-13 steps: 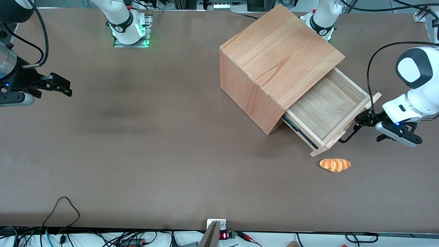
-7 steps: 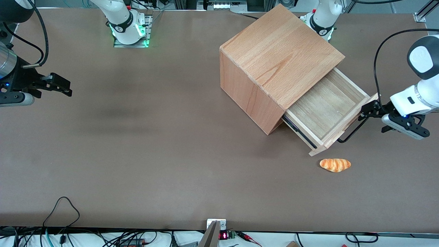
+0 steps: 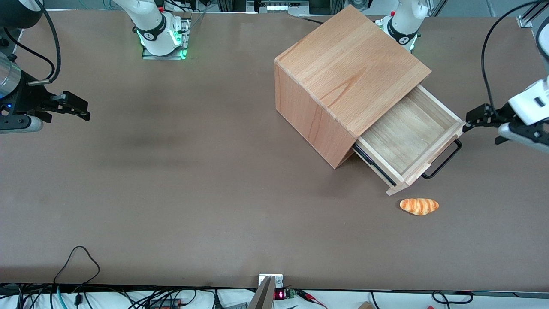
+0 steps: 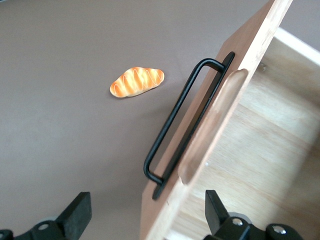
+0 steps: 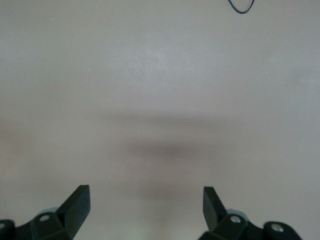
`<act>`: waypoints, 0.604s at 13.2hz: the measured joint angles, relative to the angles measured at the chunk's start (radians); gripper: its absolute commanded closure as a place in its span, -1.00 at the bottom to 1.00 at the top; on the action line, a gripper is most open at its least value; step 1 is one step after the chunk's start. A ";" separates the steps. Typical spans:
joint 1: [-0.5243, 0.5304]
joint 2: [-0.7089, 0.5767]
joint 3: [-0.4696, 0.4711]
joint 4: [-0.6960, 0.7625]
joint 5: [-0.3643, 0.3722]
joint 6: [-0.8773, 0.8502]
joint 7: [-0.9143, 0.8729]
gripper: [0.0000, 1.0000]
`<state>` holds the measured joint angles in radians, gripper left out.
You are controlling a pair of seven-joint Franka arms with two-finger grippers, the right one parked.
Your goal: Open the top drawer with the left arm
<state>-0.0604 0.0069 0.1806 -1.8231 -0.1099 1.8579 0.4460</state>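
The top drawer (image 3: 403,133) stands pulled out of the beech casing (image 3: 349,68), with its pale plank inside showing. Its black wire handle (image 3: 444,161) is free. The left arm's gripper (image 3: 472,119) is open and empty, raised just off the corner of the drawer front that is farther from the front camera. In the left wrist view the gripper (image 4: 147,212) hangs above the drawer front (image 4: 220,115) and the handle (image 4: 172,120), with one finger over the table and the other over the drawer's inside.
A toy croissant (image 3: 419,206) lies on the brown table nearer the front camera than the drawer front; it also shows in the left wrist view (image 4: 137,82). Cables lie along the table's near edge (image 3: 77,262).
The gripper has let go of the handle and drawn back and up, farther from the front camera and toward the working arm's end. The drawer stays pulled out.
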 measured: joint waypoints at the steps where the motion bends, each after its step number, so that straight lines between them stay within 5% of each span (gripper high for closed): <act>1: -0.001 -0.024 0.000 0.004 0.017 -0.022 -0.044 -0.99; 8: -0.017 -0.147 0.000 0.008 0.083 -0.178 -0.272 -0.99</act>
<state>-0.0775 -0.1406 0.1805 -1.8150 -0.0271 1.6801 0.1743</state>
